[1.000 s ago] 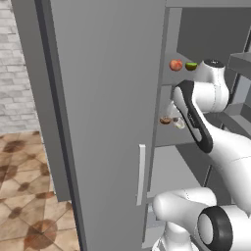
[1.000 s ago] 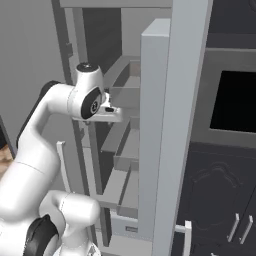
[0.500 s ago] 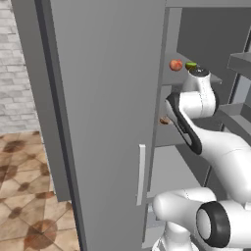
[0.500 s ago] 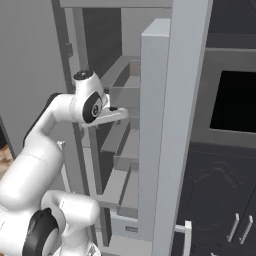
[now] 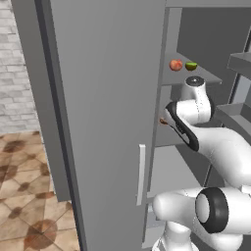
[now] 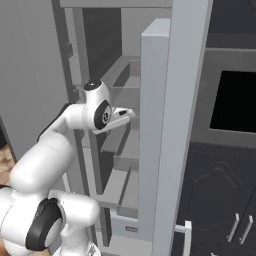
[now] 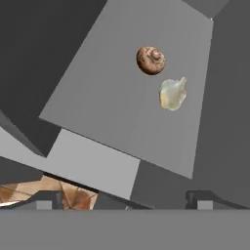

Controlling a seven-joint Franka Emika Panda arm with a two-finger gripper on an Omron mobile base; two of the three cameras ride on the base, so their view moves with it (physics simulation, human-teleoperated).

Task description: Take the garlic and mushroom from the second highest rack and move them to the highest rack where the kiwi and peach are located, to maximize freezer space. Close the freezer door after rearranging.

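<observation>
In the hand view a brown mushroom [image 7: 150, 60] and a pale garlic [image 7: 172, 93] lie side by side on the grey second highest rack [image 7: 107, 102], ahead of my gripper [image 7: 124, 199]. The gripper is open and empty, well short of both. In the left base view the peach [image 5: 175, 64] and the green kiwi [image 5: 191, 65] sit on the highest rack [image 5: 208, 78], just above my wrist. A sliver of the mushroom [image 5: 162, 120] peeks past the door edge. The right base view shows the gripper [image 6: 129, 113] reaching into the freezer.
The open freezer door [image 5: 108, 108] stands wide on the right of the arm. Door-side bins [image 6: 155, 100] rise close on the arm's right. Lower racks [image 6: 125, 150] lie beneath. A dark oven and cabinets [image 6: 235, 100] stand further right.
The hand has dropped from the highest rack's level to the second rack and moved a little left. The jaws stay wide apart.
</observation>
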